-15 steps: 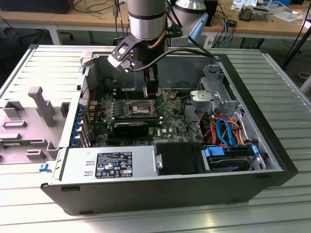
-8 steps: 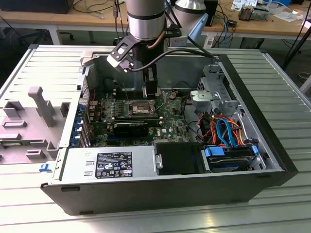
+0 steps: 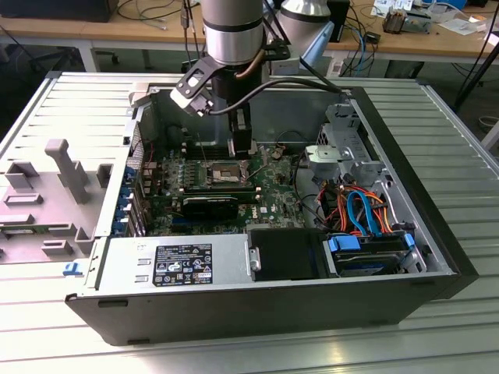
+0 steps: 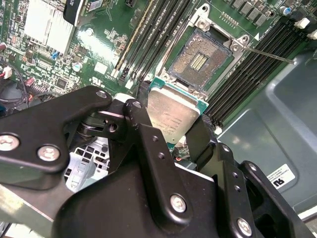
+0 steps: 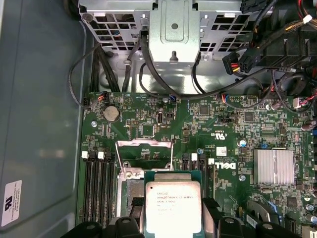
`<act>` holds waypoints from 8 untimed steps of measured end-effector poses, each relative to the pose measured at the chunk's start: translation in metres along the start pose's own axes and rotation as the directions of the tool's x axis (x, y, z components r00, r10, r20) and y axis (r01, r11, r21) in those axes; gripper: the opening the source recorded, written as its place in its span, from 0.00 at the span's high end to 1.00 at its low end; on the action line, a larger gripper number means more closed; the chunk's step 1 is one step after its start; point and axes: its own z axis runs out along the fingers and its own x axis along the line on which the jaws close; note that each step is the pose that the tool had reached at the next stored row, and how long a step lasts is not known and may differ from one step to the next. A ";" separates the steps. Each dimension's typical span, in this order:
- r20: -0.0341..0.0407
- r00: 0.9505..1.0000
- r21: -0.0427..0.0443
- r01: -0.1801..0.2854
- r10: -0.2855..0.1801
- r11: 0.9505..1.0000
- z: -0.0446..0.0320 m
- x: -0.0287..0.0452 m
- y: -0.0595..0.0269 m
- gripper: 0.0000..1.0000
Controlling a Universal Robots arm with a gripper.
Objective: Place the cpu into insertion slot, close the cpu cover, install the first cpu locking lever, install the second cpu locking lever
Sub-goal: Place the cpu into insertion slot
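The gripper (image 4: pixel 171 125) clamped the cpu (image 4: pixel 173 115) by its edges, flat to match the insertion slot (image 3: pixel 224 173), one o'clock from it in the exterior view, with the cpu cover (image 5: pixel 143 145) raised clear.

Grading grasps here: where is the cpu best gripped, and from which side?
By two opposite thin edges, coming from above its flat metal top. The cpu is a thin flat square, so only its edges give purchase, and its underside should stay free to seat in the insertion slot. The tool holds it this way, one finger per edge.
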 end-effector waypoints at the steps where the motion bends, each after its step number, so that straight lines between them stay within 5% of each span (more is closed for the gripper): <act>1: 0.000 1.000 0.000 0.000 0.000 1.000 0.0000 0.0000 -0.0002 0.45; 8: 0.000 1.000 0.000 0.000 0.000 1.000 0.0001 0.0001 -0.0021 0.45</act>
